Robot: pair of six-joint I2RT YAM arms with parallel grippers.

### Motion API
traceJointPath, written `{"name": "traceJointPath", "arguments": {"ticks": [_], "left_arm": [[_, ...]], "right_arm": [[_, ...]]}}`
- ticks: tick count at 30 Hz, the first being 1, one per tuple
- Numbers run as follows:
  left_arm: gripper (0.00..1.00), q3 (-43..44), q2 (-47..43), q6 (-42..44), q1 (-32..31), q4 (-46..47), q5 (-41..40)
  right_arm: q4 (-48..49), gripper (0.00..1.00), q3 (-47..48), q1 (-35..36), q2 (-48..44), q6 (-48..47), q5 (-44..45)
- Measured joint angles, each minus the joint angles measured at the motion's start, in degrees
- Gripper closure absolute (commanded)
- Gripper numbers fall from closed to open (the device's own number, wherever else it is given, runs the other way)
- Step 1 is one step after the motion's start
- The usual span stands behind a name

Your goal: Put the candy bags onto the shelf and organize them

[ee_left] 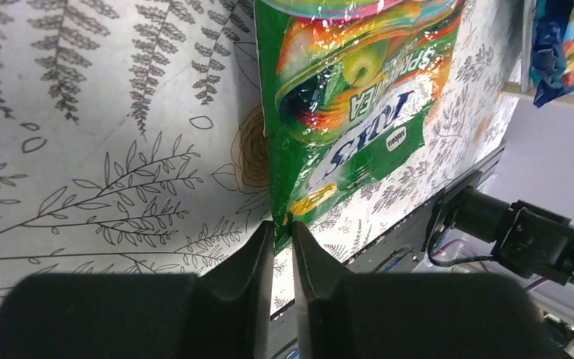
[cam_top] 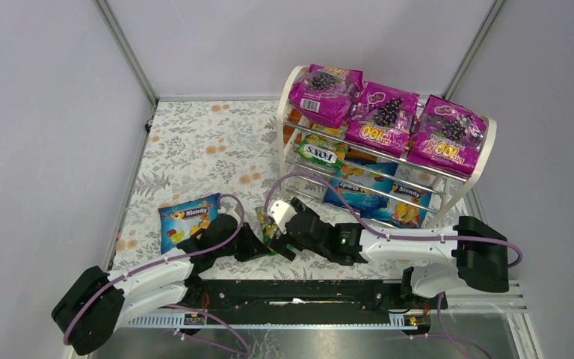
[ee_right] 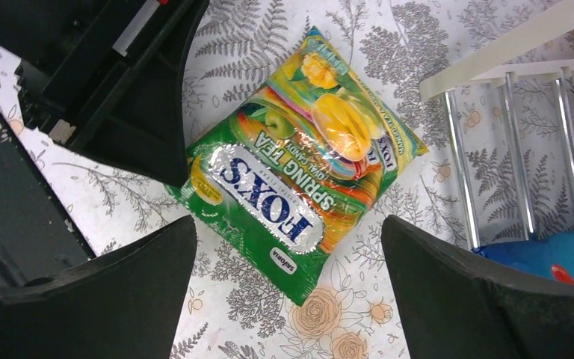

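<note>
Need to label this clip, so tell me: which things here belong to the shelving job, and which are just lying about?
Job in hand: loose FOX'S bag, loose Slendy bag, shelf, shelved bags, left claw, right claw.

Just there: floral cloth, base rail, cables.

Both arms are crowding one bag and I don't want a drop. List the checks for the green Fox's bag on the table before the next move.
1. Right gripper open: ok, jaws wide on either side of the Fox's bag.
2. Fox's bag lying flat, label up: ok.
3. Left gripper holding the bag's corner: cannot tell; jaws are nearly closed right at it.
4. Top tier of the shelf free: not ok, three magenta bags fill it.
</note>
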Motion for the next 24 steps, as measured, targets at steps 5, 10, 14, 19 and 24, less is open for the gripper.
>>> {"name": "traceJointPath", "arguments": {"ticks": [5, 10, 14, 19, 24], "left_arm": [[1.0, -0.1, -1.3, 0.0, 0.0, 1.2, 0.6], [1.0, 1.0, -5.5, 1.0, 0.0, -0.4, 0.7], [1.0, 3.7, -8.9, 1.2, 0.0, -3.0, 1.2], [1.0, 7.6, -9.8, 2.2, 0.0, -5.6, 1.9], [1.0, 10.1, -9.1, 4.8, 0.1, -8.2, 2.3]], "right_arm": [[3.6, 0.0, -2.8, 0.0, -0.5, -3.2, -3.4], [8.4, 0.0, -6.4, 0.0, -1.3, -11.0, -6.6], [12.7, 0.0, -9.6, 0.0, -1.4, -19.6, -9.1], [20.8, 0.0, -13.3, 0.0, 0.4, -28.0, -8.8], [26.1, 0.0, -13.2, 0.0, 6.8, -35.1, -5.2]]}}
